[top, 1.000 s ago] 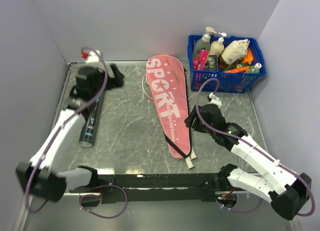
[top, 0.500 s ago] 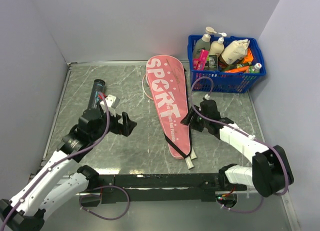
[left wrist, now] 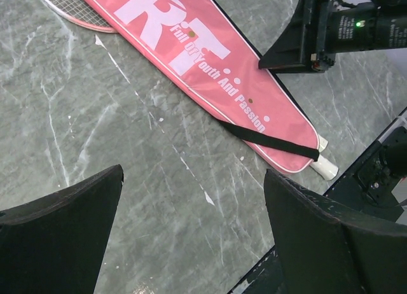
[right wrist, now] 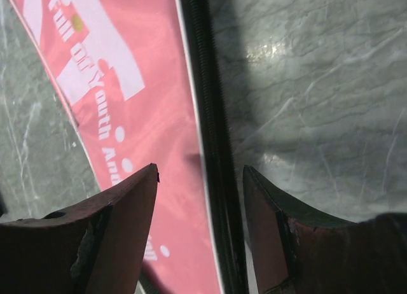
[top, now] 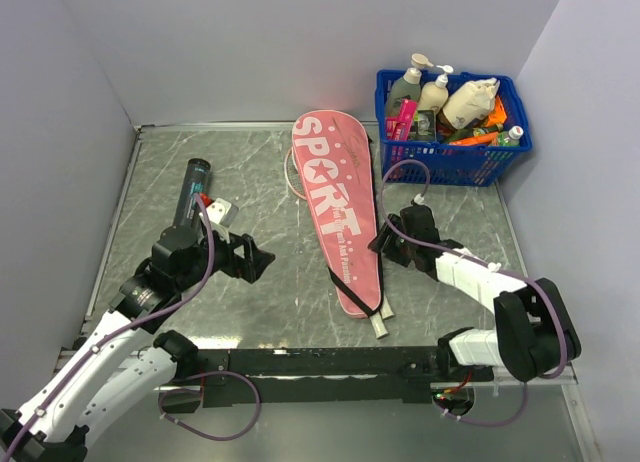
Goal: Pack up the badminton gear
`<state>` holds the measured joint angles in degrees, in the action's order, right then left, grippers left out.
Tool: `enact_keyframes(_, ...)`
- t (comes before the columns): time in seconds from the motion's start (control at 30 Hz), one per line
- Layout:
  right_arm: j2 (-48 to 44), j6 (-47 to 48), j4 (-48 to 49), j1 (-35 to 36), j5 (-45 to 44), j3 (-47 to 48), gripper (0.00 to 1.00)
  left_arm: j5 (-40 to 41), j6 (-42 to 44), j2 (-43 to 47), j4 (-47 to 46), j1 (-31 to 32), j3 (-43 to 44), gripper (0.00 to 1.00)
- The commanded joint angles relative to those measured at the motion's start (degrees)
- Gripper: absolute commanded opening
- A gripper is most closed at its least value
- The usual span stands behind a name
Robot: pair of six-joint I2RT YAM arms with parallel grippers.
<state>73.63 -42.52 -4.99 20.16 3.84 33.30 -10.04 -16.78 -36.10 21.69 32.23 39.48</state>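
While the overhead camera looks down, left gripper (top: 255,257): jaws spread wide, empty, over the table (top: 270,302); black tube (top: 189,194) behind it, near the wrist; pink racket cover (top: 335,207) ahead, apart.
Right gripper (top: 380,244), overhead: part-open at the cover's right edge, holding nothing.
Left wrist view: cover ahead of the fingers, white handles (left wrist: 326,170) poking from its narrow end.
Right wrist view: jaws straddle the cover's black edging (right wrist: 206,116), gaps either side; contact cannot be told.

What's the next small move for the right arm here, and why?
Probably lower the right tool and close it on the black edge of the pink cover. Its jaws stand open astride that edge and are not yet gripping it.
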Motion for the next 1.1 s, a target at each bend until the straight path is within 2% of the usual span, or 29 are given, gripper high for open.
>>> enact_keyframes(0.0, 3.0, -0.3, 6.2, -1.0, 0.9, -1.7, 0.64, -1.5, 0.5, 1.4, -2.0, 0.3, -0.5, 0.96)
enact_keyframes(0.17, 5.6, -1.9, 14.3, -1.1, 5.0, -4.3, 0.64, -1.3, 0.6, 1.2, -1.9, 0.5, -0.5, 0.96)
enact_keyframes(0.27, 6.6, -3.1, 17.8, -1.1, 7.1, -6.0, 0.55, -1.4, 0.7, 0.9, -1.8, 0.5, -0.5, 0.96)
enact_keyframes(0.37, 6.5, -3.7, 19.4, -1.2, 7.2, -7.5, 0.33, -1.0, 0.8, 0.6, -1.7, 0.6, -0.5, 0.96)
enact_keyframes(0.4, 5.9, -3.7, 19.8, -1.2, 7.1, -8.1, 0.20, -0.9, 0.8, 0.7, -1.7, 0.6, -0.5, 0.96)
enact_keyframes(0.5, 3.9, -2.9, 18.2, -1.1, 5.8, -8.0, 0.01, -0.9, 0.8, 0.4, -1.7, 0.6, -0.5, 0.96)
enact_keyframes(0.83, -5.9, -0.3, 5.9, 1.9, -0.6, -1.6, 0.00, -0.3, 0.9, 0.2, -1.6, 0.6, -0.5, 0.96)
enact_keyframes(0.97, -7.9, -6.4, 3.6, 7.3, -1.6, 3.1, 0.00, 0.1, 0.9, 0.4, -1.5, 0.6, -0.5, 0.96)
enact_keyframes(1.07, -6.4, -13.9, 0.3, 15.1, -9.2, 8.7, 0.00, 0.6, 0.8, 0.6, -1.4, 0.6, -0.4, 0.96)
